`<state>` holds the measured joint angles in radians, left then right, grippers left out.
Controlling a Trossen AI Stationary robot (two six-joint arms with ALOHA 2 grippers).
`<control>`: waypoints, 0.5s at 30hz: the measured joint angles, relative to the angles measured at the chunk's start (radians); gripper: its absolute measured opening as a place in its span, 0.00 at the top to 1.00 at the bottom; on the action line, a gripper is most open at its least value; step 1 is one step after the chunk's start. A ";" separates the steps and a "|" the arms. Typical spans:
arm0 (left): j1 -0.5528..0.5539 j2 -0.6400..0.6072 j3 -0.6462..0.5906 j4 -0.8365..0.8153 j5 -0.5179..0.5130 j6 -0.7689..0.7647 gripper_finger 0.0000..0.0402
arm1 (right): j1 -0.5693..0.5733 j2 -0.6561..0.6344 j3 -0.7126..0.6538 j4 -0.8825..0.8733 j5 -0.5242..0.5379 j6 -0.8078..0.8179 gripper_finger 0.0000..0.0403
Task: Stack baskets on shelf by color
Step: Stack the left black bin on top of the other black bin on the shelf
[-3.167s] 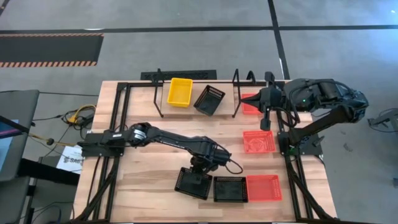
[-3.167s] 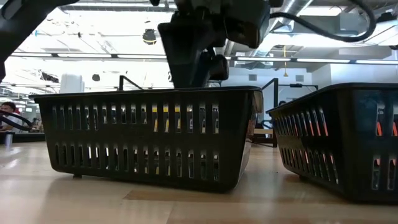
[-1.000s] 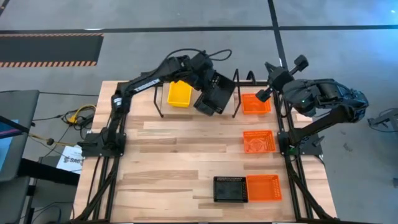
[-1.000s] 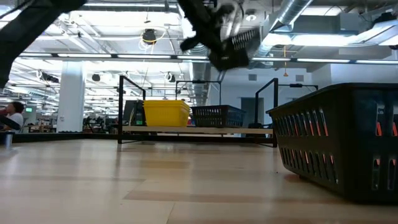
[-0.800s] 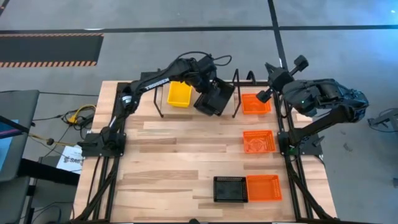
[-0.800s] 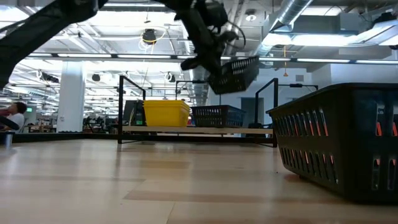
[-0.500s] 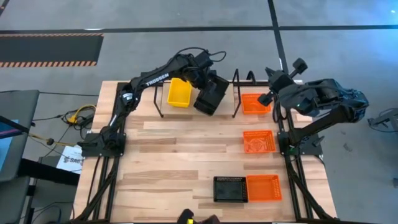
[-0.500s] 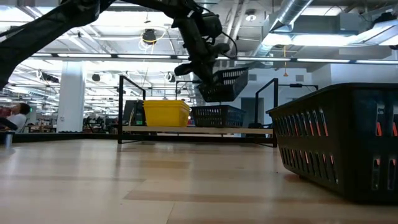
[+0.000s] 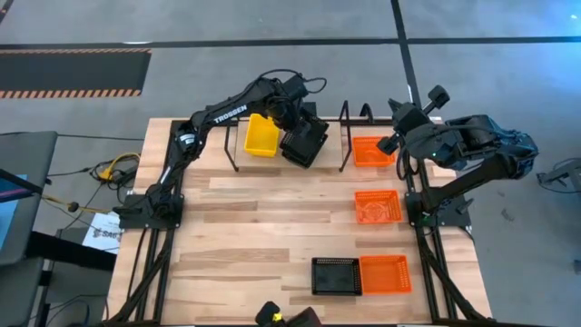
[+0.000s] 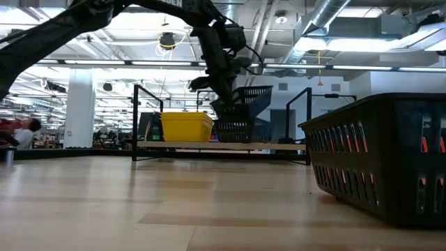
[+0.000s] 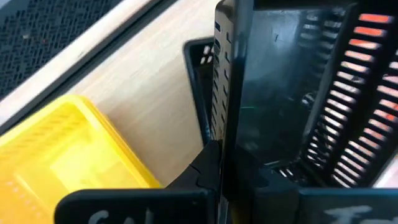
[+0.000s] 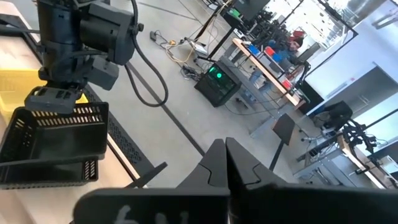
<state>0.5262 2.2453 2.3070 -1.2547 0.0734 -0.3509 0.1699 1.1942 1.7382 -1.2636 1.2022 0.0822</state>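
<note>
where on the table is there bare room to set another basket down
Bare wood fills the left half of the table, from the shelf down to the front black basket. The right side is crowded with orange baskets. The shelf's middle is busy: the left gripper holds a black basket there.

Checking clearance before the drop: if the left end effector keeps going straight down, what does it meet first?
Probably the black basket on the shelf, just under the tilted one the left end effector holds.

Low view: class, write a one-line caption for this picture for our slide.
Left hand holds a tilted black basket over another black basket on the shelf, beside a yellow basket.
</note>
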 joint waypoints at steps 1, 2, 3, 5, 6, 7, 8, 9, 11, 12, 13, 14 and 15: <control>0.000 -0.001 0.000 0.000 0.000 0.003 1.00 | 0.000 0.000 0.000 0.000 0.000 0.000 1.00; 0.000 -0.001 0.000 -0.001 -0.001 0.007 1.00 | 0.000 0.000 0.000 0.000 0.000 0.000 1.00; 0.000 -0.001 0.000 0.000 0.000 0.007 1.00 | 0.000 0.000 0.000 0.001 0.000 0.000 1.00; 0.000 -0.001 0.000 -0.002 0.000 0.009 1.00 | 0.000 0.000 0.000 0.006 0.000 0.000 1.00; 0.000 -0.001 0.000 -0.003 0.000 0.011 1.00 | 0.000 0.000 0.000 0.011 0.000 0.000 1.00; 0.000 -0.001 0.000 -0.005 0.000 0.016 1.00 | 0.000 0.000 0.000 0.014 0.000 0.000 1.00; 0.000 -0.001 0.000 -0.007 0.000 0.017 1.00 | 0.000 0.000 0.000 0.014 0.000 0.000 1.00; -0.001 -0.001 0.000 -0.007 0.000 0.017 1.00 | 0.000 0.000 0.000 0.014 0.000 0.000 1.00; -0.002 -0.001 0.000 -0.007 0.008 0.016 1.00 | 0.000 0.000 0.000 0.014 0.000 0.002 1.00; -0.002 -0.001 0.000 -0.007 0.018 0.013 1.00 | 0.000 0.000 0.000 0.014 0.000 0.004 1.00; -0.002 -0.001 0.000 -0.008 0.026 0.005 1.00 | 0.000 0.000 0.000 0.014 0.000 0.004 1.00; -0.002 -0.001 0.000 -0.009 0.031 0.001 1.00 | 0.000 0.000 0.000 0.014 0.000 0.004 1.00; -0.004 -0.001 0.000 -0.010 0.034 -0.001 1.00 | 0.000 0.000 0.000 0.014 0.000 0.004 1.00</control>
<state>0.5227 2.2448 2.3074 -1.2648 0.1078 -0.3516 0.1699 1.1942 1.7382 -1.2495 1.2026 0.0864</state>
